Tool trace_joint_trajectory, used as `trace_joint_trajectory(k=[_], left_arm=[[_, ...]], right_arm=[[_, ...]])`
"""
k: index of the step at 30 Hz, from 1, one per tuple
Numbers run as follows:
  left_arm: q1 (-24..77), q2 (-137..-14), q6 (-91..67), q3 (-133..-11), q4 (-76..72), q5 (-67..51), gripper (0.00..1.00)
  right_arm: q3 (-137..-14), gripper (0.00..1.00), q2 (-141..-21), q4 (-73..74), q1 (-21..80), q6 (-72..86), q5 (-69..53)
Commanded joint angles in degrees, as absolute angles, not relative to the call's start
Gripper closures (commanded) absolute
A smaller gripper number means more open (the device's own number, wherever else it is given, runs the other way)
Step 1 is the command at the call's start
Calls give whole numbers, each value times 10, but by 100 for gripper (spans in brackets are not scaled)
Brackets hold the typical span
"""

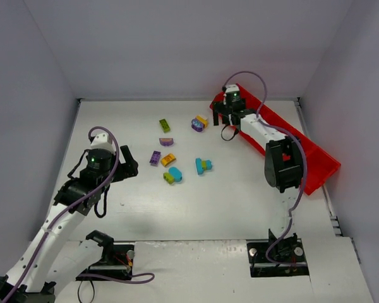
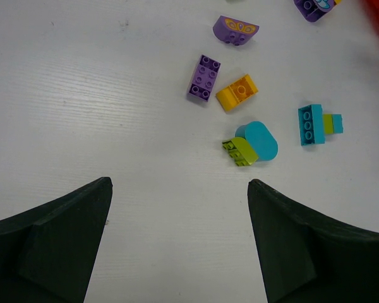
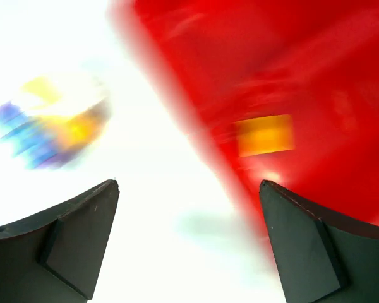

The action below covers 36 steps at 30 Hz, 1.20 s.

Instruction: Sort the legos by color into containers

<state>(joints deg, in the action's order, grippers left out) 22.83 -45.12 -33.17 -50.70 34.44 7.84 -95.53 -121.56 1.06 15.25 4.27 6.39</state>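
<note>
Top external view: white table between pale walls, with an arm base at each near corner.
Red tray: long and shallow, set aslant along the table's right side. Its dividers are largely hidden by the right arm.
Right arm: stretched over the tray, wrist at the tray's far end.
Right gripper: fingers spread wide with nothing between them. The wrist view is heavily blurred.
Left gripper: fingers spread wide, empty, above bare table just short of the loose bricks.
Tray brick: orange-yellow, just released, still falling into the tray. Which compartment it will land in cannot be told.
Loose legos, mid-table:
- cyan brick, with a small lime-and-cyan piece joined to it
- cyan rounded piece, touching a lime brick
- purple brick, just beside an orange-yellow brick
- purple half-round
- far lime brick, lying alone
- purple-and-yellow pair, the group nearest the tray
</note>
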Motion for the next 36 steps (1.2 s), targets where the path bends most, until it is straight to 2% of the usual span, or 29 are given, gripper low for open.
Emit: trace_joint_trajectory(k=[1,6,9,15,29,33,36], left_arm=[[229,-456,-327,-524,320,88,18],[229,-454,-323,-526,321,87,18],[229,-450,-322,-525,322,88,18],[229,-448,-322,-528,326,81,18],[229,-420,-324,-522,352,88,18],[229,-419,-324,-523,354,89,18],[229,-421,-325,-525,355,88,18]], right_arm=[[-927,9,-1123,-12,236,6,-17],[-883,4,-1096,-16,317,4,-121],[-874,1,-1111,-18,366,7,-137],[-879,0,-1164,-42,435,24,-112],[-913,0,-1255,-46,463,38,-44],[-922,6,-1271,-46,468,40,-25],[-921,16,-1271,-46,468,41,-11]])
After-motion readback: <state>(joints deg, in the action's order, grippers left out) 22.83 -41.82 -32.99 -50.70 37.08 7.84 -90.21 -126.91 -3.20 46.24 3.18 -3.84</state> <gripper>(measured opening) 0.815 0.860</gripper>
